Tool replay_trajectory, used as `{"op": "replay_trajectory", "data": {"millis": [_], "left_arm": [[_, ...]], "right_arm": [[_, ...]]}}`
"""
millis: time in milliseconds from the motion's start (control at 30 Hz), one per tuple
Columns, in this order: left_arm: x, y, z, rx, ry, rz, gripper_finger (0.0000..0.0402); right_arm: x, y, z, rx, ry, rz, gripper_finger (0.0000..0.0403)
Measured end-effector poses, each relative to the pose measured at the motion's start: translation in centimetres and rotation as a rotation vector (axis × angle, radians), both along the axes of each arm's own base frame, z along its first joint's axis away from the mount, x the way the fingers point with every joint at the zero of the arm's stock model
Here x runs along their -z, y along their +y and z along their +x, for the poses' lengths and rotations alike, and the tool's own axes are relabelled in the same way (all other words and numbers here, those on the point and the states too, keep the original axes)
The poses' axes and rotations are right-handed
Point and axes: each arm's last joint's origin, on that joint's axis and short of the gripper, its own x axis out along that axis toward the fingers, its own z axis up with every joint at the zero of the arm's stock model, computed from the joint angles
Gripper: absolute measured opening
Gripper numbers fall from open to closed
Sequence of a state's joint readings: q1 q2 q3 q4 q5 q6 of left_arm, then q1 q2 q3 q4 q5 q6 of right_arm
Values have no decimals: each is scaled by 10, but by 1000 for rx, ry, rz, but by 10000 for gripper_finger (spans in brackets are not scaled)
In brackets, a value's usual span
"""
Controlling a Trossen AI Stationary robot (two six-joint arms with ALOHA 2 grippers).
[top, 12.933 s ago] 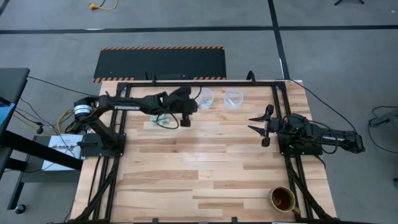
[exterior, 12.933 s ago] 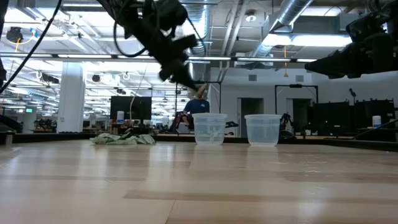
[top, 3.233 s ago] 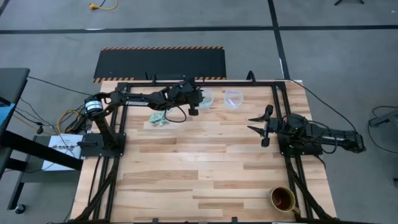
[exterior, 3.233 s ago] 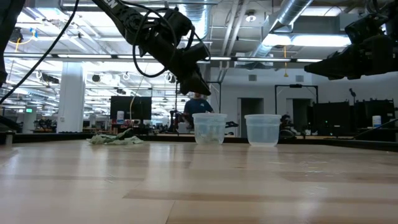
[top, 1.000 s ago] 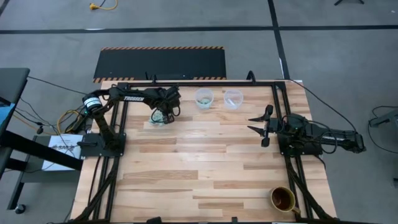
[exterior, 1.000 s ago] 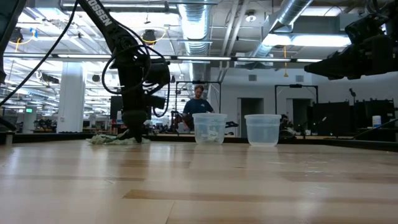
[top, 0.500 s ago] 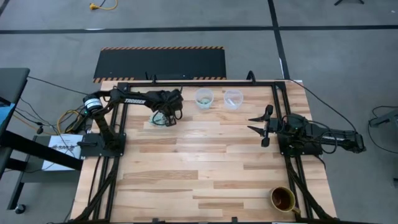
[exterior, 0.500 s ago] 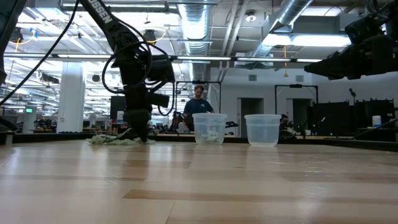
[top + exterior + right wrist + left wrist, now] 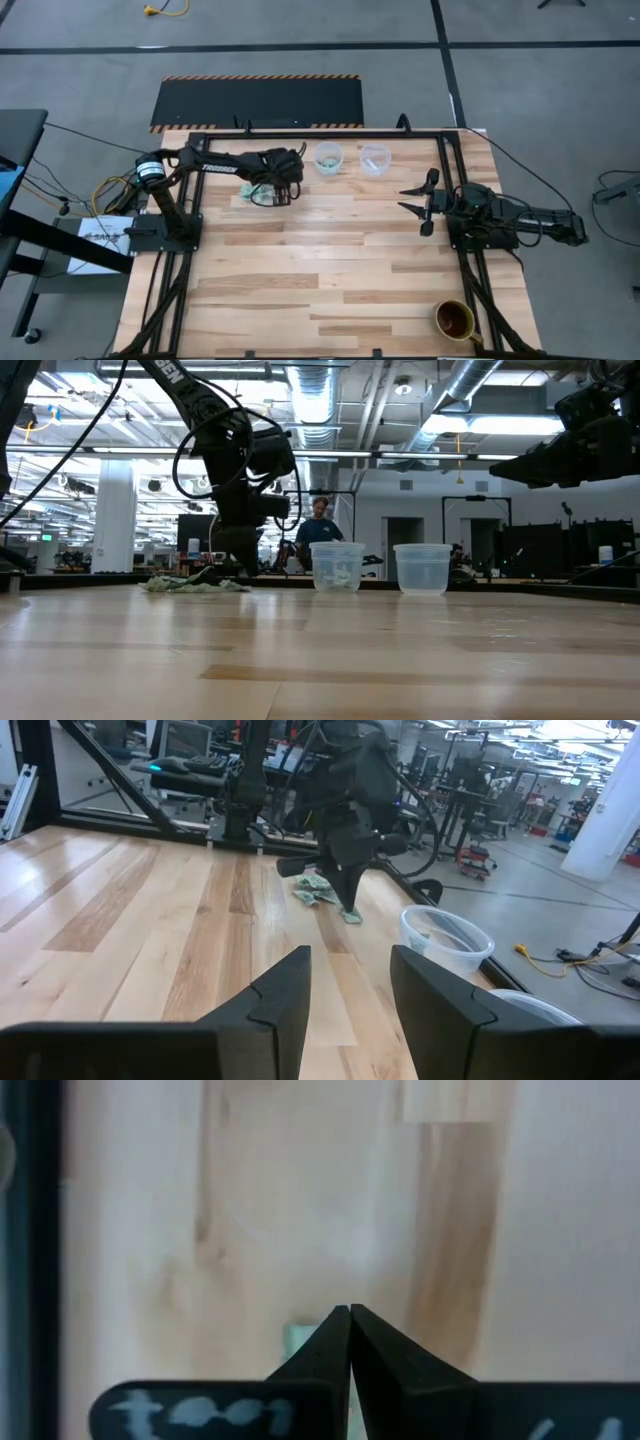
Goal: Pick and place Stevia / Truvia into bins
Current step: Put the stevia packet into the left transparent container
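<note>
Pale green and white Stevia / Truvia packets (image 9: 255,193) lie in a loose heap on the tabletop (image 9: 330,260), upper left of centre in the high view; their number cannot be counted. The left tool (image 9: 290,193) sits low at the heap's right edge, its tips pressed together with nothing between them. Two clear bins (image 9: 328,158) (image 9: 374,157) stand side by side just right of it, within easy reach. The right tool (image 9: 418,207) waits at the frame's right, partly spread and holding nothing.
</note>
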State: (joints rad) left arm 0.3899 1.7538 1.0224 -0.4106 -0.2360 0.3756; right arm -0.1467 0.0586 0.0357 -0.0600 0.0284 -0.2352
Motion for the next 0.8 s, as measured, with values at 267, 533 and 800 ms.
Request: {"op": "replay_trajectory", "data": {"millis": [267,533,800], "left_arm": [[1,0,-5,1,76,20,16],[2,10,-12,-51,93,21,112],[18,20,-12,-50,78,-92,165]], "right_arm": [[0,0,0,0,1,0,134],[0,0,0,-1,0,-1,134],[0,0,0,-1,1,-2,134]]}}
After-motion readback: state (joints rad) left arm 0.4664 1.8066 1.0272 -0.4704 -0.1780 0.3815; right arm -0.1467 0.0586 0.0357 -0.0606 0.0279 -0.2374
